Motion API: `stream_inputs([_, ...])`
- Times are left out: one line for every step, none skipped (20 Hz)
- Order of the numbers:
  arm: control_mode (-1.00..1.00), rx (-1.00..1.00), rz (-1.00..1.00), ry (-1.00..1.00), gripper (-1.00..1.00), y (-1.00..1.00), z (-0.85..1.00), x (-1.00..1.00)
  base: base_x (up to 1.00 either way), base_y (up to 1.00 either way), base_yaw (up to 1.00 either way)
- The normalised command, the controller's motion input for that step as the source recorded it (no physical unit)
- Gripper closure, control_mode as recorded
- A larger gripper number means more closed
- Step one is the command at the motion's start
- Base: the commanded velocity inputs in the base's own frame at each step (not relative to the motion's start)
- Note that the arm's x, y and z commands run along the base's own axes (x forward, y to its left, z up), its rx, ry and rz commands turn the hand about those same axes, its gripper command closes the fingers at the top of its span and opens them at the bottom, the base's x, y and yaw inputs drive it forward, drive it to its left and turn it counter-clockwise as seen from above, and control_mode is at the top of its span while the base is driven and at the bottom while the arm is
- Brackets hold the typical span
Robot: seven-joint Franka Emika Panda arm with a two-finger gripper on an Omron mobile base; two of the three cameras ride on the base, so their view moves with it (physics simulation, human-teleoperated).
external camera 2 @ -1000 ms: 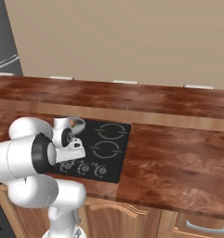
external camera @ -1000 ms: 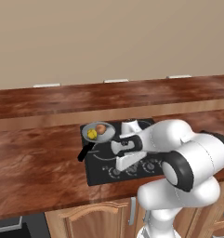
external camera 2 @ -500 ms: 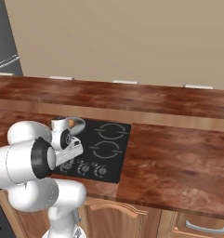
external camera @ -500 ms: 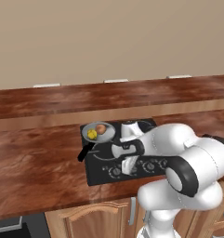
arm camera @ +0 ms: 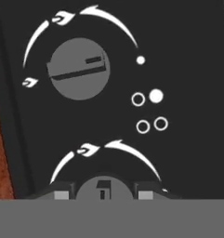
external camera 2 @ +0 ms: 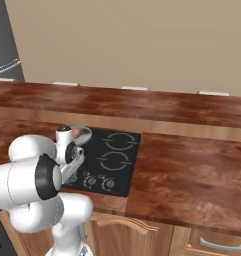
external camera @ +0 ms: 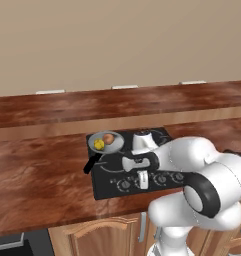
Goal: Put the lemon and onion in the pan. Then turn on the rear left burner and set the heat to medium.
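- In my hand view the gripper (arm camera: 102, 195) sits right down on a round grey knob (arm camera: 102, 188), one dark fingertip on each side of it; I read it as closed around that knob.
- Only that view shows the detail: two knobs, the second knob (arm camera: 79, 69) further off, each ringed by white flame marks on flat black glass.
- From the left base view I count one lemon (external camera: 99, 145) and one onion (external camera: 108, 138), side by side in the pan (external camera: 116, 146).
- The shallow grey pan rests at the cooktop's (external camera: 108, 182) rear left corner, black handle (external camera: 92, 163) pointing toward the counter's (external camera: 37, 185) front edge.
- The right base view adds two coil rings (external camera 2: 114, 151) on the cooktop.
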Motion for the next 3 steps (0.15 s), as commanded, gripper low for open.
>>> stream_inputs([-1.0,0.08,0.45,0.0,1.0,0.0,-0.09,-0.1,0.0,0.0,0.0])
stream_inputs([-1.0,0.08,0.45,0.0,1.0,0.0,-0.1,-0.09,0.0,0.0,0.0])
stream_inputs([-1.0,0.08,0.45,0.0,1.0,0.0,-0.09,-0.09,0.0,0.0,0.0])
